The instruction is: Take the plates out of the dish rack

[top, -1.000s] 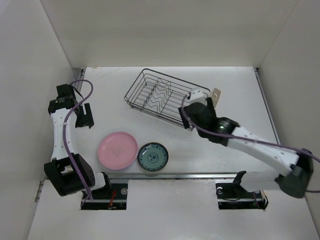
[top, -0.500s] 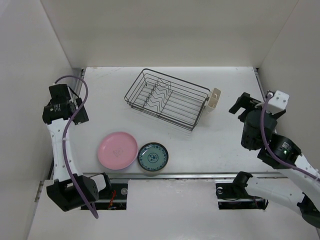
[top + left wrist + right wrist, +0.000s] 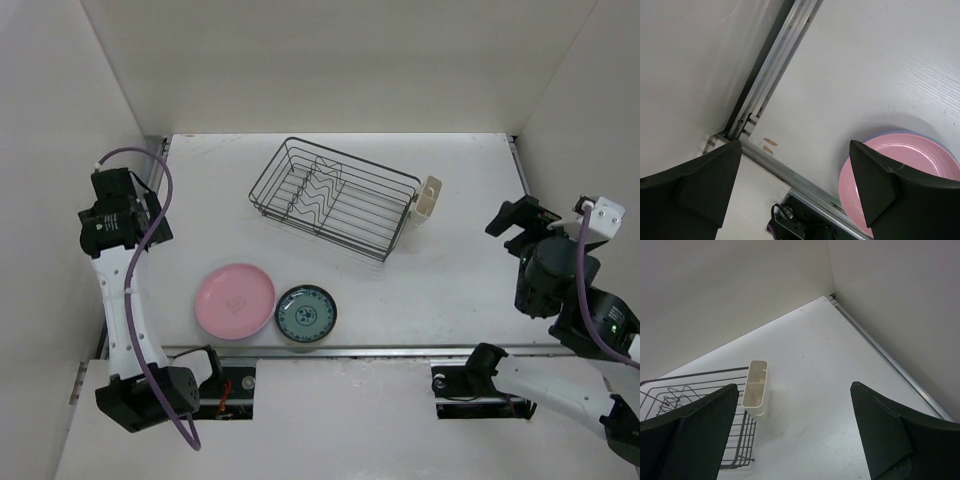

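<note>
The left gripper (image 3: 795, 145) is held with its jaws spread wide and nothing between them, raised at the left edge of the table (image 3: 230, 170). The right gripper (image 3: 794, 386) is likewise spread wide and nothing is gripped; it is raised at the right side, well apart from the dish rack (image 3: 335, 197). The rack is set at the far middle of the table, and only its wavy wire divider is seen inside it. A pink plate (image 3: 235, 300) is laid flat near the front edge, left of centre; a bluish rim (image 3: 890, 134) is seen under it from the left wrist, possibly a second plate. A dark teal plate (image 3: 306, 312) is placed just beside it on the right. A cream cup (image 3: 430, 196) is hung on the rack's right end.
</note>
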`<state>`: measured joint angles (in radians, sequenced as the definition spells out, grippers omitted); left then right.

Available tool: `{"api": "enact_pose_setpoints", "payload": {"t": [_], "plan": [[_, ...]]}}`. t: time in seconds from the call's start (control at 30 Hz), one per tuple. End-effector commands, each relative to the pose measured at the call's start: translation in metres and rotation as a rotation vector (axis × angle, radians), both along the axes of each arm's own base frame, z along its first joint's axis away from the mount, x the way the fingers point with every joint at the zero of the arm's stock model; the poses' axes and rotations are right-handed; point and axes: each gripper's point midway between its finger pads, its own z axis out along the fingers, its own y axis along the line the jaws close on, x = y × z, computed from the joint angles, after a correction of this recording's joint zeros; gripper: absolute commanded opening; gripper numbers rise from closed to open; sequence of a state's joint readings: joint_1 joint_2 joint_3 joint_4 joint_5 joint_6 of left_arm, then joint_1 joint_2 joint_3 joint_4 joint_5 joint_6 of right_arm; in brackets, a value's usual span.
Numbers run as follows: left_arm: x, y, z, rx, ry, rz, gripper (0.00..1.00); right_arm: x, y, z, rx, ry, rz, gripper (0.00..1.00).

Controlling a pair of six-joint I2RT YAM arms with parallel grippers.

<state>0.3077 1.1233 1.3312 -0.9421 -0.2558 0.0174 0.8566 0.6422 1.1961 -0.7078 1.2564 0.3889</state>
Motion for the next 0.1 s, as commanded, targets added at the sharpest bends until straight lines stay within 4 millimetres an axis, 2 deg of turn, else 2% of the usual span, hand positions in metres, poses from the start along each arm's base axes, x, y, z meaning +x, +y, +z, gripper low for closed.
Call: {"api": "enact_pose_setpoints", "payload": {"t": [0.0, 0.07], "plan": [[-0.0075, -0.0013, 0.0111, 0.017, -0.03, 0.007, 0.87, 0.0001, 0.0006, 0.003, 0.009, -0.002, 0.003, 0.99], [-0.01, -0.0017, 0.0104, 0.022, -0.028, 0.0, 0.87, -0.0005, -0.0009, 0.0019, 0.013, -0.002, -0.006, 0.99]]}}
